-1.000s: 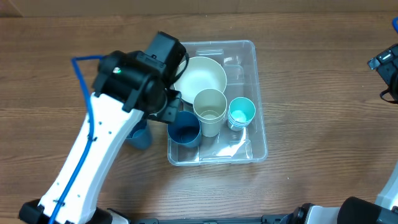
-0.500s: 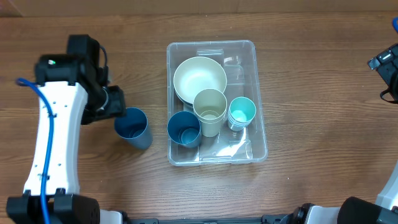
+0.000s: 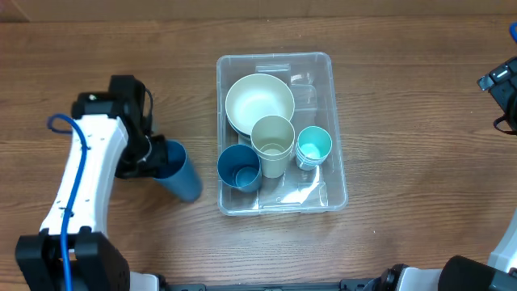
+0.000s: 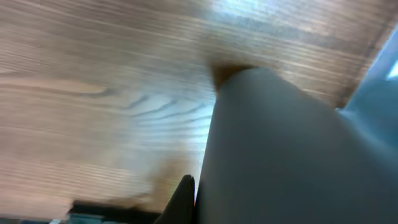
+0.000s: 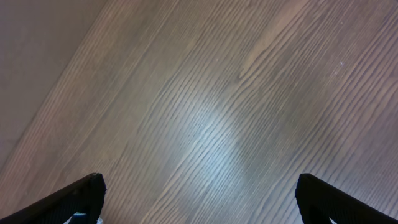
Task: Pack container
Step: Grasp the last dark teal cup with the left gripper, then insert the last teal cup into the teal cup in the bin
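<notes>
Container (image 3: 323,192): clear plastic bin, one off. It stands on the table (image 3: 404,242), well apart to the right of the left fingers (image 3: 153,158), with the held cup between.

Overhead view
- Left fingers: clenched on the rim of a blue cup (image 3: 179,171), which leans on the table just outside the container's wall.
- Inside the container:
  - cream bowl (image 3: 259,101), one
  - cream cup (image 3: 272,144), one
  - dark blue cup (image 3: 239,168), one
  - teal cup (image 3: 314,146), one
- Total: four cups, three packed and one out.
- Handling advice:
  - Raise the leaning cup higher than the container wall before carrying it right.
  - Bring it upright, then set it down over bare floor in the container or nest it in the dark blue cup.
  - Release only once it is seated.
  - A grip on the rim alone may let it swing, so move slowly.

Left wrist view
- The blue cup's wall fills the right half of the frame.
- One dark finger (image 4: 185,198) lies against its side.
- Table beyond.

Right wrist view
- Right fingers (image 5: 199,190): spread wide and grasping nothing.
- Only table wood shows between them.
</notes>
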{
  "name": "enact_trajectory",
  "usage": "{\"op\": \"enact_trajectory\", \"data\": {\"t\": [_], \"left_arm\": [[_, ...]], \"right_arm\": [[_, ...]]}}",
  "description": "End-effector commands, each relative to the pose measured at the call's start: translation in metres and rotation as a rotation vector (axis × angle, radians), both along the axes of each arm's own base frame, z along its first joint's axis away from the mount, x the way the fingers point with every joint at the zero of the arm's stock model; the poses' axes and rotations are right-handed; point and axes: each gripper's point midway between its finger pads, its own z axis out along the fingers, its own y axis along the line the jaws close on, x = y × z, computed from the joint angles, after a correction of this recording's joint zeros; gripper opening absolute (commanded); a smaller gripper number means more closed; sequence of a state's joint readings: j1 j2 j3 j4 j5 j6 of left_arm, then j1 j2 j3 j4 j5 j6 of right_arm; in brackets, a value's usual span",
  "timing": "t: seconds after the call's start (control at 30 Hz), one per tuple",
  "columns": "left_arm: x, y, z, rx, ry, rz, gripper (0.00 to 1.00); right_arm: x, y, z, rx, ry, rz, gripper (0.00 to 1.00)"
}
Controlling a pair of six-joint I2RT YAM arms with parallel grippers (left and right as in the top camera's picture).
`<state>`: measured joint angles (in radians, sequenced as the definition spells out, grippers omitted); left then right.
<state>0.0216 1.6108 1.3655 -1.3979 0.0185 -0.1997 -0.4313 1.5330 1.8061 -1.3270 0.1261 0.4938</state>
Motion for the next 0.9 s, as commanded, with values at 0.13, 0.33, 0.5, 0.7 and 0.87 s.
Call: {"op": "enact_trajectory", "data": {"t": [0.13,0.33,0.5,0.7,0.87], "left_arm": [[0.03,-0.005,0.16,0.038,-0.352,-0.033,0.04],[0.012,-0.089,0.205,-0.071,-0.511,-0.299,0.04],[0.001,-0.118,0.203,-0.088,-0.5,-0.374,0.04],[-0.012,-0.134,0.177,-0.077,-0.407,-0.406,0.04],[-0.015,-0.127,0.157,-0.011,-0.351,-0.383,0.04]], "right_arm": [[0.001,0.0,0.002,-0.003,-0.009,0.001,1.0],[0.001,0.0,0.002,-0.003,-0.009,0.001,1.0],[0.001,0.0,0.002,-0.004,-0.008,0.001,1.0],[0.001,0.0,0.002,-0.003,-0.009,0.001,1.0],[0.001,0.0,0.002,-0.003,-0.009,0.001,1.0]]}}
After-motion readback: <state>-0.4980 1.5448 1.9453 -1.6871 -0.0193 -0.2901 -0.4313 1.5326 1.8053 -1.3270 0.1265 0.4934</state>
